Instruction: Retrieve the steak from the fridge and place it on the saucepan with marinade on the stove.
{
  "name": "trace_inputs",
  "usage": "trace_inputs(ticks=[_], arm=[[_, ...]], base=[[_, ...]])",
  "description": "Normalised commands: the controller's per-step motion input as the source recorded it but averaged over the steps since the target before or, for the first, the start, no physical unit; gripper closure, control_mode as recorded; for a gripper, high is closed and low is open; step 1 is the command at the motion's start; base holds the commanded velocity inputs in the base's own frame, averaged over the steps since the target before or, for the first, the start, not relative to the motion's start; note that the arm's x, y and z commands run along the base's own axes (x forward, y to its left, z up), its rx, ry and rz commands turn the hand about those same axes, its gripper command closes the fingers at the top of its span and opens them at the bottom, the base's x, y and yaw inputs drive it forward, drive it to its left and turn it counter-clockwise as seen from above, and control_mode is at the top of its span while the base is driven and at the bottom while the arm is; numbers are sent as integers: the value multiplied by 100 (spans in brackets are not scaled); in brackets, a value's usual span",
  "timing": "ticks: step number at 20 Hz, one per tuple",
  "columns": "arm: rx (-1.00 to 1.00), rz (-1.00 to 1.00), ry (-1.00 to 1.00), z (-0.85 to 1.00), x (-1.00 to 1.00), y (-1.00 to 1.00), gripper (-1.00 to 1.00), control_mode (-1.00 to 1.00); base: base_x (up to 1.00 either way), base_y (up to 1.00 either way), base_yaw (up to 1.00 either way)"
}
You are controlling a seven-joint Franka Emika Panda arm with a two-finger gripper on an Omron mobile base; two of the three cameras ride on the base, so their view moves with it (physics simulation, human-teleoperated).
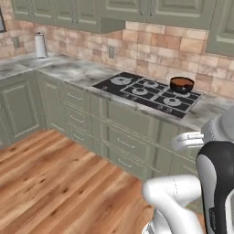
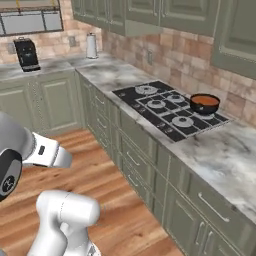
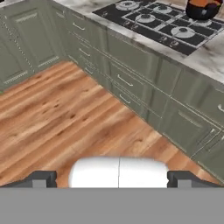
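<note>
The stove (image 1: 148, 93) (image 2: 170, 112) (image 3: 153, 24) is a black cooktop set into the marble counter. On its back right burner stands the saucepan with marinade (image 1: 182, 84) (image 2: 205, 103) (image 3: 202, 8), dark with orange-brown liquid inside. My gripper (image 3: 113, 179) hangs well in front of the counter, above the wooden floor. It is open, with nothing between its two dark fingertips (image 3: 43, 178). The steak and the fridge are out of view.
Green drawer fronts (image 1: 123, 137) (image 3: 131, 83) run under the counter. A paper towel roll (image 1: 40, 45) (image 2: 91, 45) stands in the far corner, and a black appliance (image 2: 26, 54) sits on the left counter. Wood floor (image 1: 59, 183) stretches in front.
</note>
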Motion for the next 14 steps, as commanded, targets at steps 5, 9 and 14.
trace_inputs(ticks=[5, 9, 14], arm=[[0, 0, 0, 0, 0, 0, -100, 100], [0, 0, 0, 0, 0, 0, -100, 100], [0, 0, 0, 0, 0, 0, -100, 100]], base=[[0, 0, 73], [0, 0, 72], [25, 1, 60]])
